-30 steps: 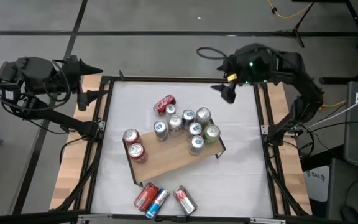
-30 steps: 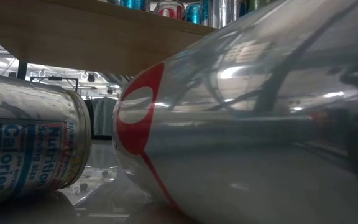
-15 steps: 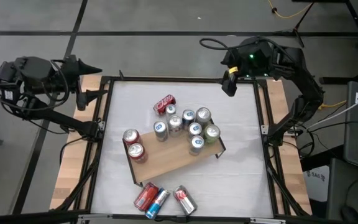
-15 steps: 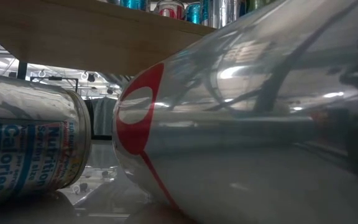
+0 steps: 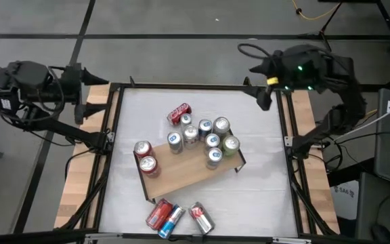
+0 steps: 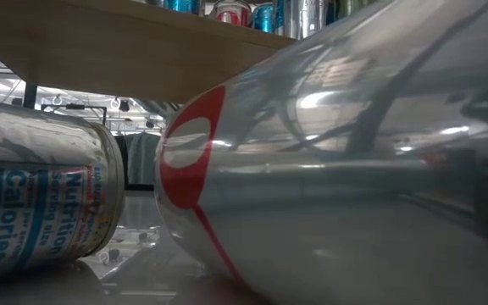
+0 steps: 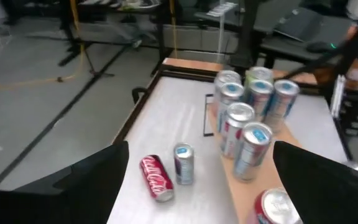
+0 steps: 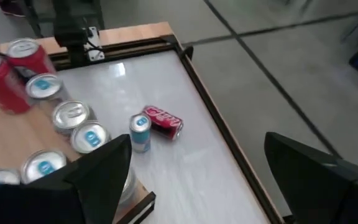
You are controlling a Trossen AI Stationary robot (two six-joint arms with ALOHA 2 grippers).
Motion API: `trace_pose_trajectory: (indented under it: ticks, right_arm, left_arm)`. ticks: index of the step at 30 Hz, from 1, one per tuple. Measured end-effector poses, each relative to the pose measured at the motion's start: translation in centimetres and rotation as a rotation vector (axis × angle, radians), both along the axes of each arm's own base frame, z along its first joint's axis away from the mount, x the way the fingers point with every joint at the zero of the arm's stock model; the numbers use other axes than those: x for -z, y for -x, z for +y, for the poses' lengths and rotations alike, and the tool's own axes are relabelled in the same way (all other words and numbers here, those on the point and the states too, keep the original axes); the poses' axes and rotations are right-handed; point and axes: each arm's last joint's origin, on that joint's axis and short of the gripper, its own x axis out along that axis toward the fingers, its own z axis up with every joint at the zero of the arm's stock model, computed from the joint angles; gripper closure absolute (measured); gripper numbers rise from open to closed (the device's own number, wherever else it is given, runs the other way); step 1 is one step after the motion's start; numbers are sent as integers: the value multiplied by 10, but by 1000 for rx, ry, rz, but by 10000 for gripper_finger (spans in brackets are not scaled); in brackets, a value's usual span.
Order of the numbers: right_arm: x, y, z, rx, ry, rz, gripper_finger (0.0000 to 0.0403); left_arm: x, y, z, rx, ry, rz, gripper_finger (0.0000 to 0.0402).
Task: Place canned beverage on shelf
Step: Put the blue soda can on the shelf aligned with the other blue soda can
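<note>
- Left gripper [image 5: 95, 95]: at table's left rear corner, fingers apart, empty.
- Right gripper [image 5: 265, 97]: at right rear corner, fingers apart, empty.
- Shelf [image 5: 188, 173]: carries nine upright cans.

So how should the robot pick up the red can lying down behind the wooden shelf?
The red can lies on its side on the white tabletop, next to a small upright silver can by the shelf. Probably best to come straight down from above and pinch across the middle of its round body, fingers either side of its long axis.
</note>
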Motion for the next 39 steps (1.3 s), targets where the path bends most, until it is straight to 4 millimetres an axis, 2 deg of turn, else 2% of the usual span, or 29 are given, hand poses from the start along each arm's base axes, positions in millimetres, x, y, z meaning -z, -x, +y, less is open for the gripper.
trace_pose_trajectory:
  ticks: [8, 15, 19, 25, 28, 31, 34, 39]
  right_arm:
    - [-5, 15, 11, 20, 6, -29, 47]
    - [3, -12, 8, 24, -14, -47, 47]
    - [6, -39, 6, -9, -30, -110, 47]
    - [10, -102, -1, -11, -73, -316, 47]
    - [21, -136, -8, 16, -110, -391, 47]
    - [41, -166, -17, 66, -186, -404, 47]
    - [61, -186, -25, 101, -248, -365, 47]
    - [78, -200, -34, 102, -289, -326, 47]
  left_arm:
    - [-1, 5, 0, 30, -84, 12, 9]
    - [-1, 4, 0, 24, -72, 8, 9]
    - [-1, 4, 0, 24, -67, 6, 9]
    - [-1, 4, 0, 4, -22, -8, 9]
    - [-1, 4, 0, 3, -22, -8, 9]
    - [-1, 4, 0, 2, -22, -7, 9]
    - [-1, 4, 1, -11, -27, -6, 9]
    - [-1, 3, 1, -15, -64, 2, 9]
